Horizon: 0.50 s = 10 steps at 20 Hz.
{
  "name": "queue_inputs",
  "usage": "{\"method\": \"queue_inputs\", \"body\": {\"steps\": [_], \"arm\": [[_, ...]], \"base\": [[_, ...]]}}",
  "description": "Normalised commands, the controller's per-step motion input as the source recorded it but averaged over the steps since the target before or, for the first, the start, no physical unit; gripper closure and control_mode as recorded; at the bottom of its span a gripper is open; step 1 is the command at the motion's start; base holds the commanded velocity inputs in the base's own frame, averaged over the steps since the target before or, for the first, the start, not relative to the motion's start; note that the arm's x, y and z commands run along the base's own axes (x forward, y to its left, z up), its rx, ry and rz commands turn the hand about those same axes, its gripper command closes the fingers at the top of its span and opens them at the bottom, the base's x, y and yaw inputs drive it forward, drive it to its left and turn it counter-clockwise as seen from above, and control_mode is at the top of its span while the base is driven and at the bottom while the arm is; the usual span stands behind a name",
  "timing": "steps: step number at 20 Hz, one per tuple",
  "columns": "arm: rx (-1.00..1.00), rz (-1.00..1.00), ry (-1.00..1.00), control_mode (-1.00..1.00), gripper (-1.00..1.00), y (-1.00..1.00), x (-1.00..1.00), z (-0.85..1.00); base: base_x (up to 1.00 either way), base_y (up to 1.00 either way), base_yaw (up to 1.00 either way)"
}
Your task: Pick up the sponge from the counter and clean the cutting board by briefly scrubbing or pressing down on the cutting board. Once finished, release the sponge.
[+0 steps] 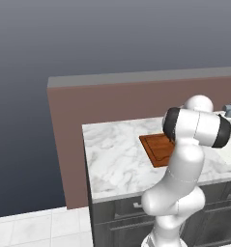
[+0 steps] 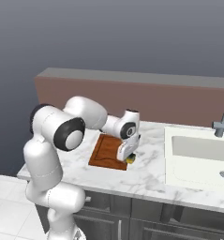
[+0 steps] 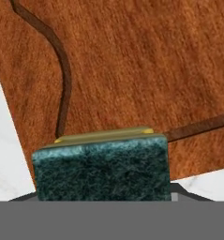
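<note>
While fingers (image 2: 129, 158) clamp 1 sponge (image 3: 101, 168) | 1 cutting board (image 3: 132, 70) beneath | 1 counter (image 2: 151, 176)

The sponge (image 3: 101, 164), yellow with a dark green top, sits at the near right corner of the cutting board (image 2: 104, 151). The reddish-brown grooved board lies flat on the white marble desk (image 2: 151, 176), left of the sponge.

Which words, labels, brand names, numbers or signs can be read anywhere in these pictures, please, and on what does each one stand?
None: no text, label, number or sign can be read in any view.
The sponge shows a plain dark green top over yellow.
The cutting board shows wood grain and its groove, no mark.
The counter shows grey-veined marble alone.
The gripper carries no marking.
</note>
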Motion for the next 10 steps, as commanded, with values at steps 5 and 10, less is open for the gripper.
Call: {"method": "queue_inputs", "body": {"steps": [5,10], "arm": [[0.12,0.09,0.06,-1.00,1.00,0.00,0.00,0.00],[0.03,0.06,0.00,-1.00,1.00,0.02,0.00,-0.08]], "base": [[0.00,0.00,0.00],[0.00,0.00,0.00]]}}
